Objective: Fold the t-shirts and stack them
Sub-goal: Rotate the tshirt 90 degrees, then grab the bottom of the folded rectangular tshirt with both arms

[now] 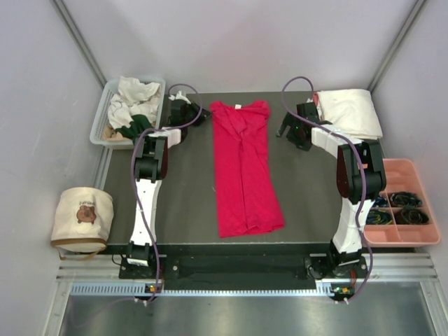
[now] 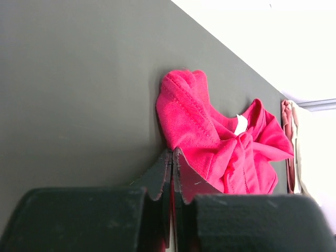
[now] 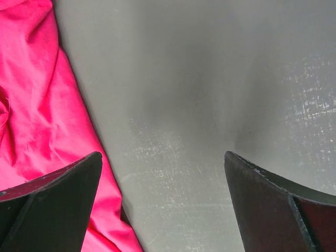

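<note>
A crimson-red t-shirt [image 1: 241, 168] lies folded into a long strip down the middle of the dark mat [image 1: 182, 196], neck and white label [image 1: 237, 106] at the far end. My left gripper [image 1: 203, 117] is shut, low on the mat beside the shirt's far left shoulder. In the left wrist view its tips [image 2: 173, 152] meet at the edge of the bunched red cloth [image 2: 210, 136]; no cloth shows clearly between them. My right gripper [image 1: 285, 131] is open to the right of the shirt. In the right wrist view it [image 3: 163, 155] spans bare mat, its left finger [image 3: 58, 194] over the red edge [image 3: 37, 105].
A folded cream t-shirt [image 1: 350, 112] rests at the back right. A clear bin [image 1: 101, 115] at the back left holds crumpled white [image 1: 133, 94] and dark green [image 1: 136, 126] shirts. A beige bear bag [image 1: 82, 213] stands left of the mat, a pink tray [image 1: 402, 203] right.
</note>
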`<state>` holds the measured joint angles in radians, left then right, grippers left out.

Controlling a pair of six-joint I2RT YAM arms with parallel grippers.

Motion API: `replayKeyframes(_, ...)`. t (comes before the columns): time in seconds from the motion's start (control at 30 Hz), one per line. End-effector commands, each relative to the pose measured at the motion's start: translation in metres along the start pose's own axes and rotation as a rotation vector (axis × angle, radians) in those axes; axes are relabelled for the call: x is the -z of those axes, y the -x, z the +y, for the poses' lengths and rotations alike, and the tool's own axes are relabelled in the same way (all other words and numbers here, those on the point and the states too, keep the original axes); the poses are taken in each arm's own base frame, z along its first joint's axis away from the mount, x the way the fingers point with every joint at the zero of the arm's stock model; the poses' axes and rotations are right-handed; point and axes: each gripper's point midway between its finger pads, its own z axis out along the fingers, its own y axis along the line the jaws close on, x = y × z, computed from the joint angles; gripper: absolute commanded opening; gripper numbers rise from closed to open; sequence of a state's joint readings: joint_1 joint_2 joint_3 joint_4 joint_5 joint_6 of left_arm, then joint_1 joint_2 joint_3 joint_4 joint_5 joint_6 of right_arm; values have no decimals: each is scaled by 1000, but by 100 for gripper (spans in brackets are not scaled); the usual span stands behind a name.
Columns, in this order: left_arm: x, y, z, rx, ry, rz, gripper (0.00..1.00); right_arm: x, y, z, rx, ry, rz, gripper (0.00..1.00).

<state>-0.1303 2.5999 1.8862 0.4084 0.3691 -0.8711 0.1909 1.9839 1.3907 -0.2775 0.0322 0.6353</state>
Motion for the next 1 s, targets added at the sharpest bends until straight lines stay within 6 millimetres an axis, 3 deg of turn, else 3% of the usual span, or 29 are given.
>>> replayKeyframes(0.0, 7, 1, 18, 10, 49, 1, 19, 7, 22, 5, -2, 23, -56, 99)
replayKeyframes(0.07, 8, 1, 14, 12, 35, 2, 36, 9, 22, 4, 0, 19, -53, 99)
replayKeyframes(0.1, 11, 1, 12, 13, 33, 2, 56, 10, 20, 2, -1, 13, -48, 99)
replayKeyframes(0.17, 15, 1, 9, 12, 25, -3, 69, 19, 19, 4, -2, 26, -52, 99)
replayKeyframes(0.2, 21, -2, 9, 16, 29, 0, 80, 19, 10, -1, -6, 22, -34, 99)
replayKeyframes(0.23, 24, -2, 7, 23, 29, -2, 99, 22, 4, -2, -7, 31, -22, 99)
replayKeyframes(0.37, 47, -8, 4, 37, 43, -12, 99, 42, -16, -9, -34, 47, 11, 99)
replayKeyframes(0.43, 68, -14, 1, 51, 49, -25, 99, 55, -36, -15, -49, 71, 34, 99)
replayKeyframes(0.47, 83, -23, -1, 60, 56, -17, 99, 56, -55, -28, -56, 52, 67, 99)
replayKeyframes(0.53, 98, -29, -3, 65, 61, -24, 99, 72, -62, -32, -61, 62, 66, 99)
replayKeyframes(0.57, 114, -38, -3, 73, 76, -18, 99, 75, -80, -44, -64, 44, 95, 99)
replayKeyframes(0.63, 129, -47, -11, 57, 69, -19, 99, 91, -86, -42, -64, 78, 78, 99)
replayKeyframes(0.67, 143, -60, -18, 46, 73, -1, 99, 93, -102, -52, -64, 64, 100, 99)
replayKeyframes(0.73, 157, -74, -23, 8, 91, 11, 99, 106, -110, -52, -47, 72, 93, 99)
replayKeyframes(0.77, 169, -90, -39, -23, 77, 32, 99, 109, -119, -55, -32, 64, 103, 99)
replayKeyframes(0.83, 181, -111, -43, -97, 126, 77, 99, 119, -130, -58, -5, 59, 105, 99)
replayKeyframes(0.87, 191, -130, -65, -143, 99, 111, 99, 123, -133, -59, 6, 58, 104, 99)
replayKeyframes(0.93, 207, -155, -72, -205, 125, 167, 99, 130, -141, -62, 31, 53, 103, 99)
replayKeyframes(0.97, 219, -169, -89, -234, 98, 188, 99, 140, -144, -57, 61, 74, 91, 99)
